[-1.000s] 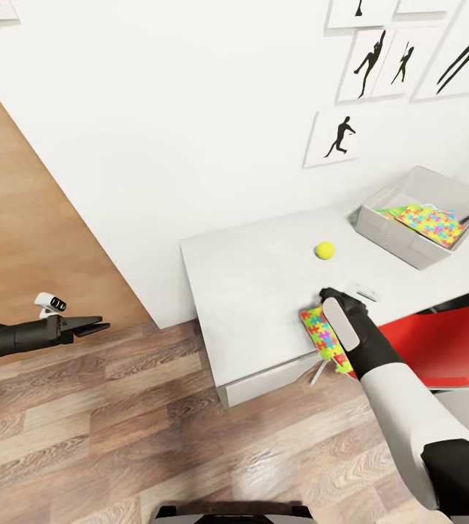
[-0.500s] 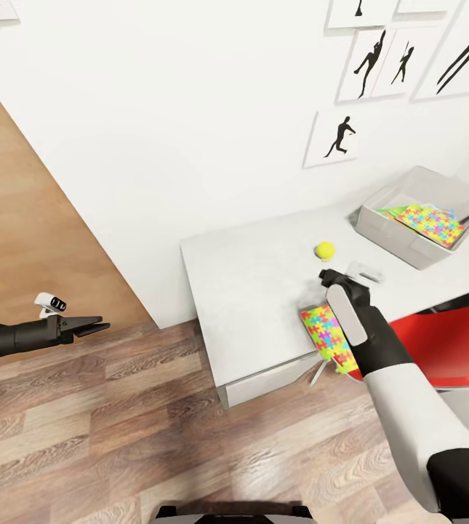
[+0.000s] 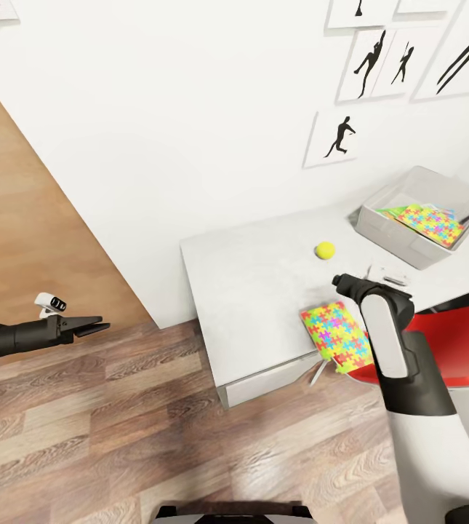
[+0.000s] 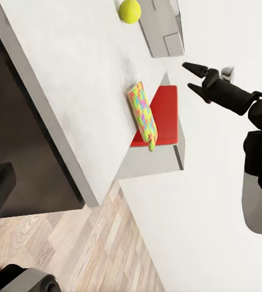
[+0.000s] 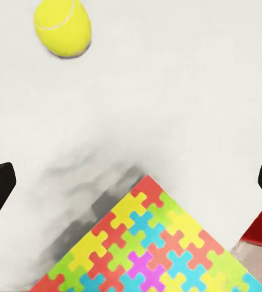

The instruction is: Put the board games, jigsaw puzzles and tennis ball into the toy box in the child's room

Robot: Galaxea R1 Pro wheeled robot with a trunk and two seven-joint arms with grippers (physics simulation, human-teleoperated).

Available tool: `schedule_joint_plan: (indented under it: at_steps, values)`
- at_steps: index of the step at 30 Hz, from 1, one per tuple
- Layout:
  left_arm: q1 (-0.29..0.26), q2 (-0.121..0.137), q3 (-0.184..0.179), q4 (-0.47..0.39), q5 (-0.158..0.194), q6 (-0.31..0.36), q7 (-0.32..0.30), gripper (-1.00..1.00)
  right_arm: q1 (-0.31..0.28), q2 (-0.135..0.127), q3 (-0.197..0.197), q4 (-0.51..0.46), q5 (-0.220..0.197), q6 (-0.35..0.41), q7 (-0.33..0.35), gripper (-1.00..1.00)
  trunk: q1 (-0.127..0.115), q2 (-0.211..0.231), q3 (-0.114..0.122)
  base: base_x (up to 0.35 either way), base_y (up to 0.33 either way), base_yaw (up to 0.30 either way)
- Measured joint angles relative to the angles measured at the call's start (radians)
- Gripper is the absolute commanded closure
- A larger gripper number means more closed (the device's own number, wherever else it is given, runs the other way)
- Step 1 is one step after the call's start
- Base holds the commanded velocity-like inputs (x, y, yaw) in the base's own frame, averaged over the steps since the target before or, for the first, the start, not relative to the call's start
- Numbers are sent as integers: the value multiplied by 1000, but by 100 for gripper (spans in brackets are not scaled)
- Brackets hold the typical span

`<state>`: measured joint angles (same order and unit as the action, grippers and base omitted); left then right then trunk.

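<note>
Right end effector [image 3: 350, 280] now lifted off jigsaw puzzle [image 3: 334, 331], wide open, empty; tennis ball [image 3: 325, 250] beyond, red chair [image 3: 449, 342] beside.

The robot's right arm [image 3: 409, 407] is a thick white tube with black joint sections and a pale grey oval panel along its forearm. The left arm [image 3: 23, 336] is a slim matte black cylinder carrying a small white camera block with two dark lenses, ending in tapered black gripper fingers [image 3: 89, 324].
</note>
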<state>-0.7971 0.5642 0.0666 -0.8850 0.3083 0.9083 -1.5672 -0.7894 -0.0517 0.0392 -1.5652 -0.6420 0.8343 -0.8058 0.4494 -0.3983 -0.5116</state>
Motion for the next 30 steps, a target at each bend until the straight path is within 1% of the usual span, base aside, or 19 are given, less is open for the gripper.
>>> schedule_joint_plan:
  at_steps: [1,2,3,4,5,6,7,10,11,12,14,17,21,25,30]
  values:
    - [0,0,0,0,0,0,0,-100,8,0,-14,-3,-2,9,2,-100,0,0,0,-58,0,0]
    - [0,0,0,0,0,0,0,-100,21,-1,-40,-6,-4,23,7,-100,0,0,0,-96,0,0]
    - [0,0,0,0,-1,0,0,-100,28,-1,-53,-7,-7,28,12,-100,0,0,0,-171,0,0]
    - [0,-1,0,0,-1,0,0,-100,40,0,-75,-9,-12,35,27,-100,0,0,0,-202,0,0]
    - [0,-1,0,0,-1,0,0,-100,45,0,-86,-10,-14,38,39,-100,0,0,0,-239,0,0]
    - [0,-1,0,0,-1,0,0,-100,52,0,-101,-11,-18,42,71,-100,0,0,0,-236,0,0]
    - [0,-1,0,0,-1,0,0,-100,55,-1,-108,-11,-19,44,92,-100,0,0,0,-179,0,0]
    - [0,-1,0,0,0,0,0,-100,63,-1,-134,-11,-22,43,250,-100,0,0,0,-82,0,0]
    - [0,-1,0,0,0,0,0,-100,64,-1,-139,-11,-22,42,276,-100,0,0,0,-38,0,0]
    - [0,-1,0,0,0,0,0,-100,65,-1,-149,-11,-22,41,315,-100,0,0,0,-30,0,0]
    - [0,-1,0,0,-1,0,0,-100,65,0,-159,-11,-21,41,352,-100,0,0,0,-17,0,0]
    - [0,-1,0,0,-1,0,0,-100,66,0,-166,-11,-21,43,375,-100,0,0,0,-9,0,0]
    - [0,-1,0,0,0,0,0,-100,66,3,-168,-11,-22,44,386,-100,0,0,0,-68,16,-33]
    - [0,-1,0,0,-1,-1,0,-100,67,4,-167,-11,-23,45,392,-100,0,0,4,-138,64,-136]
    - [0,-1,0,0,-1,0,0,-100,68,3,-164,-11,-23,47,395,-100,0,0,9,-42,30,-176]
